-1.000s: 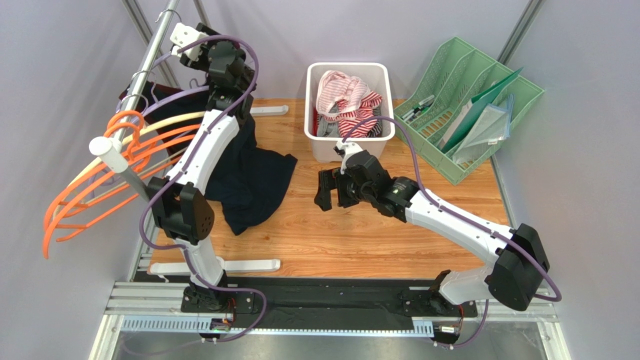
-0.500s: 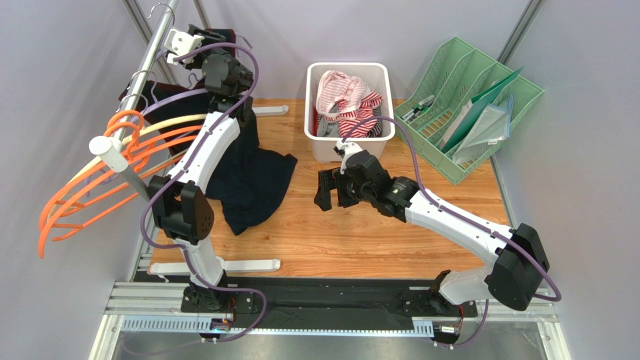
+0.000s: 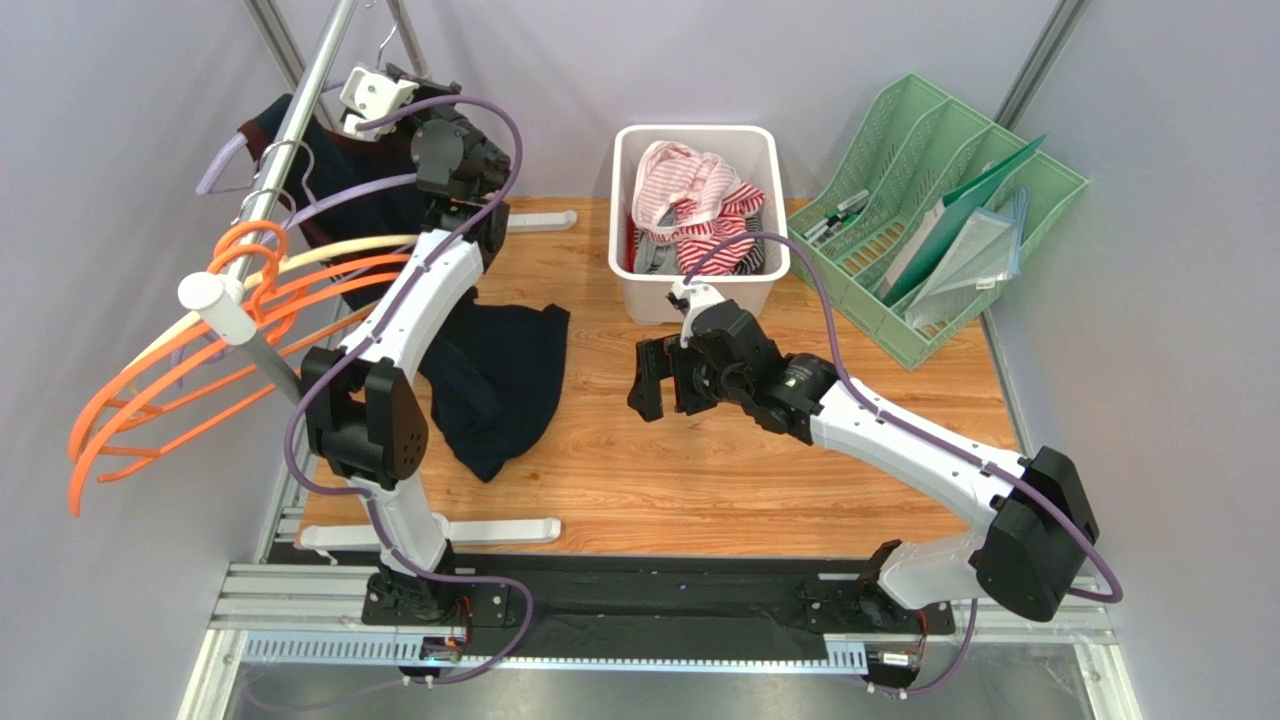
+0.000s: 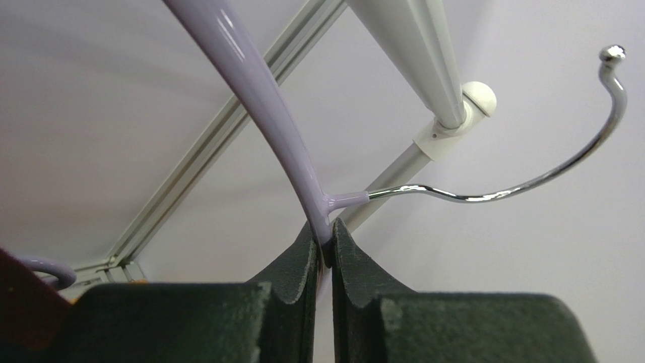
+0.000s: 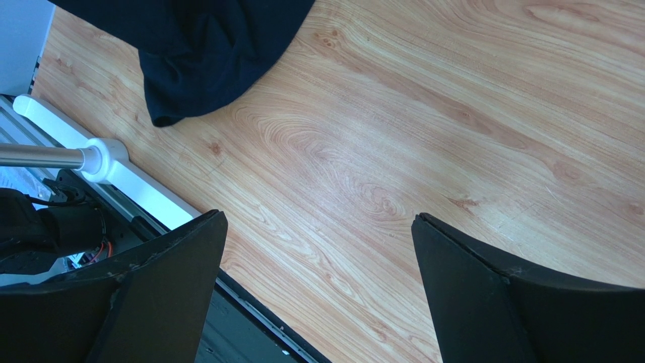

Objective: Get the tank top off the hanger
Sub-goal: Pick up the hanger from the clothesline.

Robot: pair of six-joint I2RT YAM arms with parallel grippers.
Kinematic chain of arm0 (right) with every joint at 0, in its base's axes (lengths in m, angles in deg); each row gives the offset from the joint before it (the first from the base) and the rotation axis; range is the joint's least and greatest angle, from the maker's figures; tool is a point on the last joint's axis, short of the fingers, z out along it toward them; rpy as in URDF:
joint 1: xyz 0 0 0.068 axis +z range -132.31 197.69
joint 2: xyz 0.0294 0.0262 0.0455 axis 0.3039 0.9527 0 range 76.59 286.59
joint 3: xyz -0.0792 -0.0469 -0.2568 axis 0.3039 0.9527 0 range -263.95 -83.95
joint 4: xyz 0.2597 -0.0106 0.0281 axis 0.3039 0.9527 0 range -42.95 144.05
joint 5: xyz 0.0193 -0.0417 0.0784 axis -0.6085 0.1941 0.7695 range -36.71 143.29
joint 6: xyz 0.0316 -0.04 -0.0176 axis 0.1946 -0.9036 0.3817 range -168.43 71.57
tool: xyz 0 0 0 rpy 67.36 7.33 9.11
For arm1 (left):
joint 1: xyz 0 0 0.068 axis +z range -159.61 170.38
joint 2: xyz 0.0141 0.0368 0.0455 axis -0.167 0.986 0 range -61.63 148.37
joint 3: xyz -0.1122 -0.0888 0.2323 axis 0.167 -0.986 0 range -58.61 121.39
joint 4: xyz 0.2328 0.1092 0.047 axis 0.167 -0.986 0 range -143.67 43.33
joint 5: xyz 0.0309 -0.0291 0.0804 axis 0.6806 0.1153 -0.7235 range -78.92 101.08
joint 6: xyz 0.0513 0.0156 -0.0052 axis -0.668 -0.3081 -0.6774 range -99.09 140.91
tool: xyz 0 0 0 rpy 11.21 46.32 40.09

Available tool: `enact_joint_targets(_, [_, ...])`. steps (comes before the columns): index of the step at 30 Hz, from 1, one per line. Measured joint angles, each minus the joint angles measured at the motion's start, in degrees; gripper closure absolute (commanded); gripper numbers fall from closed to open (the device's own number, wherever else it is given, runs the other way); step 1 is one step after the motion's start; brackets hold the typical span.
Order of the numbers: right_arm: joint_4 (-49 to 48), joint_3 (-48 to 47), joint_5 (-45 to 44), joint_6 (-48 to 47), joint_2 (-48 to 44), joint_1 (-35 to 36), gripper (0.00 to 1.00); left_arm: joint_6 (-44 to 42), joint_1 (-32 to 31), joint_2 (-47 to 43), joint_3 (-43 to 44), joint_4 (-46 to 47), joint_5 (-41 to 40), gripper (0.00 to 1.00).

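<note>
Tank top (image 3: 504, 383): dark navy, plain, limp. The upper part is bunched on the hanger at the upper left of the overhead view. The rest trails down behind the left arm into a crumpled heap on the wooden table (image 3: 721, 465), left of centre. The right wrist view catches its hem in the upper left corner, lying flat on the wood.

Hanger (image 4: 261, 98): pale lavender plastic with a chrome hook (image 4: 530, 178). The hook sits beside the silver rail (image 4: 412, 38); contact cannot be told.

Left gripper (image 4: 324, 242): high at the upper left, fingers pressed together, pinching the hanger's neck where the hook leaves the plastic. The garment hangs below and to the side of it.

Right gripper (image 5: 318, 219): mid-frame over bare wood, fingers spread wide, holding nothing, near the heap's right edge but apart from it.

Further out: orange hangers (image 3: 166, 390) at the left edge, a white bin (image 3: 694, 135) of striped clothes at top centre, a green file rack (image 3: 962, 150) at the upper right.
</note>
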Motion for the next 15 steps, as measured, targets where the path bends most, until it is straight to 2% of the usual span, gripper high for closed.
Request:
enact_joint_targets(6, [-0.17,0.02,0.13,0.02,0.0,0.0,0.0,4.57,-0.15,-0.44,-0.24,-3.13,3.13,1.0])
enact_joint_targets(15, [-0.37,0.24,0.46,0.22,-0.42,-0.07,0.0,18.16,-0.42,-2.95,-1.14,-15.23,13.18,1.0])
